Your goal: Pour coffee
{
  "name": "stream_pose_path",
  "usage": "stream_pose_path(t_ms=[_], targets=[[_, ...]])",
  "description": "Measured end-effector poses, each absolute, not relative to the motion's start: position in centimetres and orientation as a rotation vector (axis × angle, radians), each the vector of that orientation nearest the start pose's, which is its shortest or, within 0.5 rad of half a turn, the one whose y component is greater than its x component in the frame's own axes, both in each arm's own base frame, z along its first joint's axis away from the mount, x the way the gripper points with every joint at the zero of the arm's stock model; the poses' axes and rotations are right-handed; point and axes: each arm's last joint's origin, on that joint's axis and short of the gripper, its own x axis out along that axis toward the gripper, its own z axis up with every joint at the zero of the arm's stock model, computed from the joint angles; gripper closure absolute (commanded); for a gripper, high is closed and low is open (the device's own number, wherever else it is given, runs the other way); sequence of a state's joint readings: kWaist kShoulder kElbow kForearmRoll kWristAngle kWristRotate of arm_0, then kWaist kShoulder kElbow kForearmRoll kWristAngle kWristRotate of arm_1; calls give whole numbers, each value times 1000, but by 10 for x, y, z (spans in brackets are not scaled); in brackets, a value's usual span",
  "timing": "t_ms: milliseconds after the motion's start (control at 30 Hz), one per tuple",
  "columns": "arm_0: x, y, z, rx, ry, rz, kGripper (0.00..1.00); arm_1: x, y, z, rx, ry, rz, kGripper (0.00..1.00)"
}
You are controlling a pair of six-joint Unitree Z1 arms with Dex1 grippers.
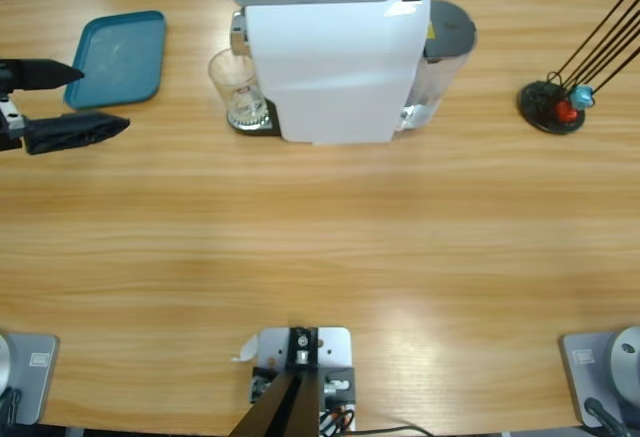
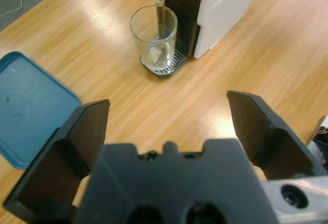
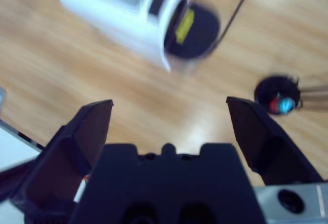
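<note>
Only the black jaws of the left gripper (image 1: 78,101) reached into the high view, from its left edge; the arm behind them was cut off. The right gripper (image 3: 169,116) showed in its own wrist view alone, over bare wood, and that view was smeared. Whether any coffee lay in the glass (image 1: 235,87) could not be made out; it looked clear, with only a pale patch at its bottom.

Underneath everything ran the long wooden table (image 1: 320,247), with a strip of grey floor beyond its far edge. On it stood the white coffee machine (image 1: 335,57), largest of the things, near the far edge. A blue tray (image 1: 118,57) lay flat to its left, just beyond the left gripper. The glass stood upright on the machine's drip grille (image 2: 166,67), under the spout. A black capsule stand (image 1: 550,107) with thin rods sat well apart at the right, holding a red and a blue capsule.

Both grippers were spread wide, holding nothing.
</note>
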State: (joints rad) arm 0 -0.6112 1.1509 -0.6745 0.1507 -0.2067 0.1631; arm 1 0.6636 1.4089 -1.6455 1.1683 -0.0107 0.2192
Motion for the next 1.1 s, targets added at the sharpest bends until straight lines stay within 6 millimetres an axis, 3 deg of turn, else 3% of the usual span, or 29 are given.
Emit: stream_pose_path(t_ms=[133, 267, 533, 1100], targets=[[133, -107, 305, 279, 561, -846, 0, 116, 91, 394, -107, 905, 518, 0], [133, -107, 305, 279, 562, -846, 0, 88, 69, 360, -161, 889, 552, 0], [132, -108, 305, 287, 559, -857, 0, 86, 67, 344, -197, 846, 567, 0], [132, -113, 315, 244, 510, -868, 0, 96, 71, 335, -187, 741, 521, 0]])
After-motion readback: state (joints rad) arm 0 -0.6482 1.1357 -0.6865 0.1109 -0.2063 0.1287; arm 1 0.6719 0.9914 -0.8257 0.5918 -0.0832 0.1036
